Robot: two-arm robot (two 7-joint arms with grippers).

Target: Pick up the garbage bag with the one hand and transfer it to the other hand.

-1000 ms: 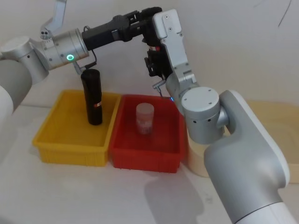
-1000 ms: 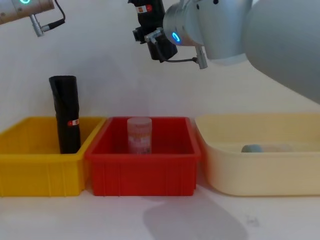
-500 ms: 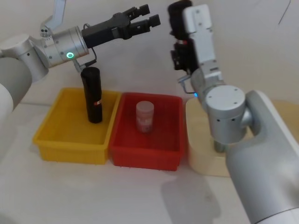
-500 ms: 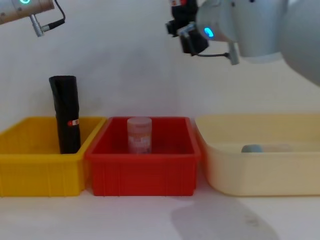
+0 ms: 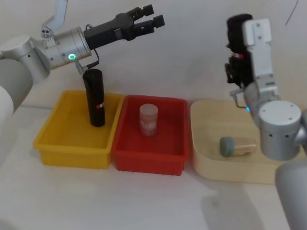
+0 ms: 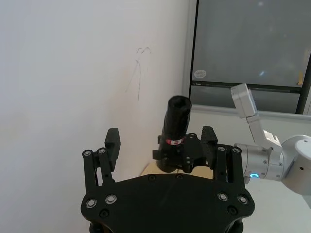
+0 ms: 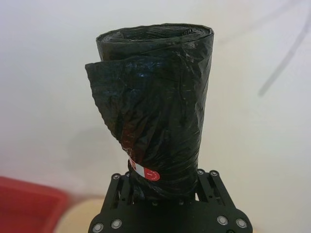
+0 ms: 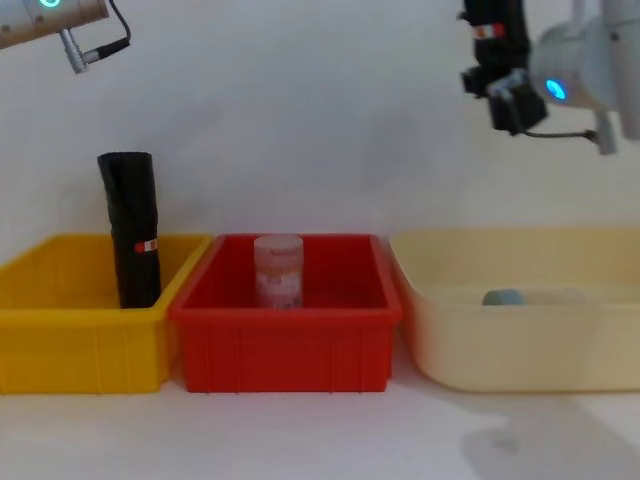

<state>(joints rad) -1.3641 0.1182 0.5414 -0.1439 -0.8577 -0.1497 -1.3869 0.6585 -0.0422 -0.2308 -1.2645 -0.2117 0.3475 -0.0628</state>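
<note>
The garbage bag (image 7: 155, 102), a thick black roll with a small white-and-red label, stands upright in my right gripper (image 7: 163, 183), which is shut on its lower end. In the head view the bag (image 5: 236, 32) is held high above the beige tub, at the top of the blue-ringed right arm. The chest view has the right gripper (image 8: 502, 78) at the upper right. My left gripper (image 5: 154, 14), on the green-ringed arm, hangs open and empty above the red bin, well apart from the bag. In the left wrist view its fingers (image 6: 112, 145) stand spread, with the bag (image 6: 177, 116) farther off.
A slimmer black roll (image 5: 94, 98) stands upright in the yellow bin (image 5: 72, 155). The red bin (image 5: 148, 165) holds a clear jar (image 5: 148, 120). The beige tub (image 5: 225, 173) on the right holds a small lying bottle (image 5: 235, 146). A white wall stands close behind.
The left gripper let go of the bag and stayed in place, open. The right arm has swung to the right with the bag, from above the red bin to above the beige tub.
</note>
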